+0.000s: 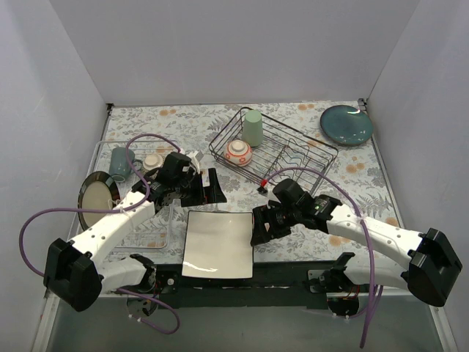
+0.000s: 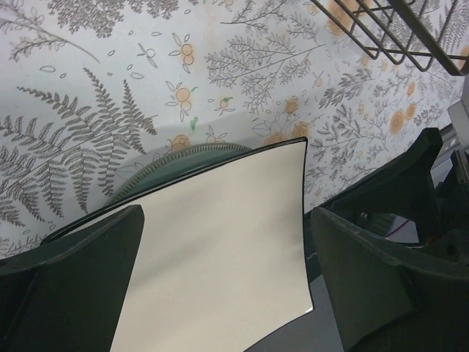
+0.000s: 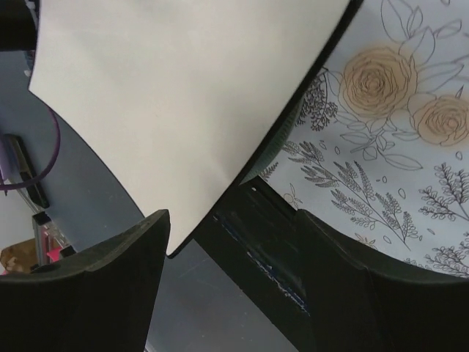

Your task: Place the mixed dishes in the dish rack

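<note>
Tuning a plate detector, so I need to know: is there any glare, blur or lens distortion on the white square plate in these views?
Top external: the white square plate is sharp, with a bright glare streak near its near-left corner. Left wrist: its edges look bowed, probably by the lens, and there is no glare. Right wrist: flat, even light on it, with no glare.

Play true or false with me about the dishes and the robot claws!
1. The pale green cup stands in the dish rack. True.
2. The red-orange bowl sits on the white square plate. False: it is in the rack, next to the cup.
3. The white square plate is not in the rack yet. True.
4. The left claw is shut tight. False: its fingers stand wide apart over the plate's edge.
5. The blue round plate is in the rack. False: it lies on the table, right of the rack.
</note>
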You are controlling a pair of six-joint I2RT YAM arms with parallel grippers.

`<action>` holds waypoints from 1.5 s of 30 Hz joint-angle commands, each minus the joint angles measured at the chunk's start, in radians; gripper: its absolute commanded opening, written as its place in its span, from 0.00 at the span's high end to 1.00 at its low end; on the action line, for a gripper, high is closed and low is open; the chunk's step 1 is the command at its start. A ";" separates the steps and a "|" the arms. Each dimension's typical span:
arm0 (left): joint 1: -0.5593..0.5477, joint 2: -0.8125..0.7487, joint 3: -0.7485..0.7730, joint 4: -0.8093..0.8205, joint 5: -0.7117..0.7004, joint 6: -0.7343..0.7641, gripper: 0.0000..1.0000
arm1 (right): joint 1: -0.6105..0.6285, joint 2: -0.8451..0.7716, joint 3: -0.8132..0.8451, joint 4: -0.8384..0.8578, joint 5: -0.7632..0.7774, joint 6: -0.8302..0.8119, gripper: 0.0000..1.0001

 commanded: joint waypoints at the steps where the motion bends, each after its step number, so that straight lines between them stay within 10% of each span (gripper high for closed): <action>1: -0.011 -0.065 -0.017 -0.039 -0.076 -0.039 0.02 | 0.043 -0.025 -0.034 0.045 0.032 0.094 0.23; 25: -0.020 -0.113 -0.036 -0.027 -0.289 -0.133 0.02 | 0.175 0.109 -0.081 0.134 0.188 0.211 0.17; 45: -0.023 -0.131 -0.162 0.026 -0.260 -0.109 0.05 | 0.206 -0.020 -0.261 0.378 0.143 0.272 0.35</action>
